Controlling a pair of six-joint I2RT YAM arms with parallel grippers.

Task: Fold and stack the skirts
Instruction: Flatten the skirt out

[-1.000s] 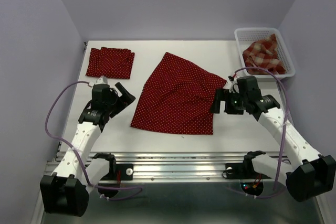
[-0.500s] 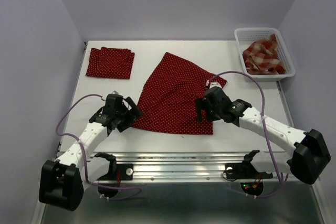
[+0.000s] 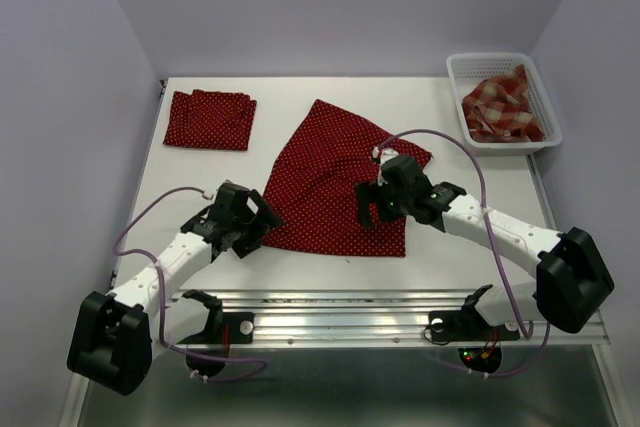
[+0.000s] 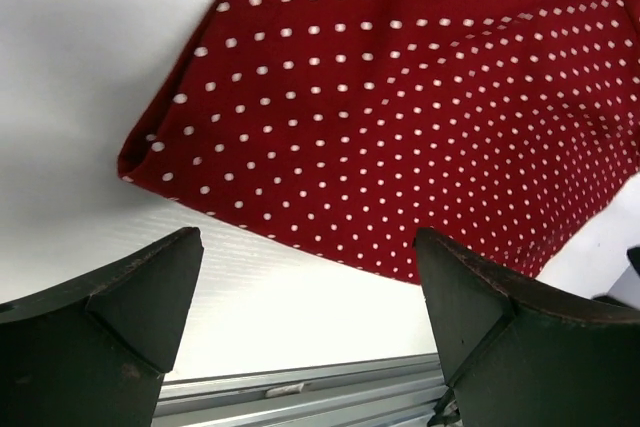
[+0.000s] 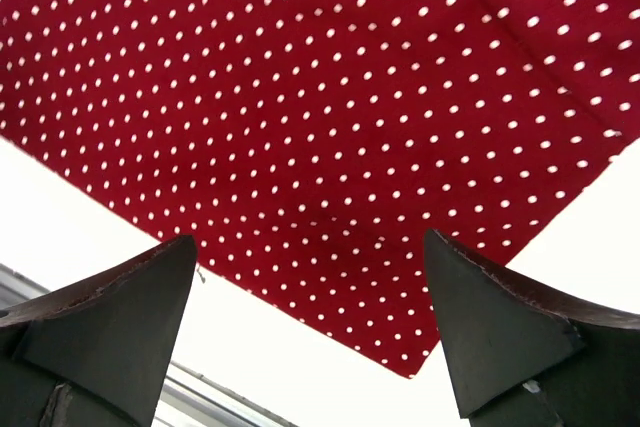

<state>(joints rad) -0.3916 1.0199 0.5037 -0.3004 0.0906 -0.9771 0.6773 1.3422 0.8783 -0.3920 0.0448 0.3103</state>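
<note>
- Grippers sit nearest, both by the near hem of the spread skirt (image 3: 330, 182), a dark red one with white dots lying flat and open on the table (image 3: 430, 112).
- The left gripper (image 3: 252, 223) hovers at the skirt's near-left corner. Its wrist view shows the fingers set wide, nothing between them, and that corner (image 4: 135, 159) just ahead.
- The right gripper (image 3: 372, 209) hangs over the skirt's near-right part. Its fingers are also spread wide and bare, with dotted cloth (image 5: 300, 97) filling the wrist view above them.
- One gripper per corner, both wide, looks like the setup for pinching the near hem at two points. I judge the first fold would carry that edge toward the far tip.
- A second ago both arms stood outside the skirt, the left just off its left edge and the right at its right edge. They have since swung inward and down to the hem. The cloth itself has not shifted.
- Beyond the spread skirt's left side lies the folded skirt (image 3: 210, 119), same dotted red and already squared, likely the base of the stack.
- Farthest, off the spread skirt's right side, the plaid skirt (image 3: 503, 105) lies crumpled in the white basket (image 3: 490, 57), untouched and unchanged.
</note>
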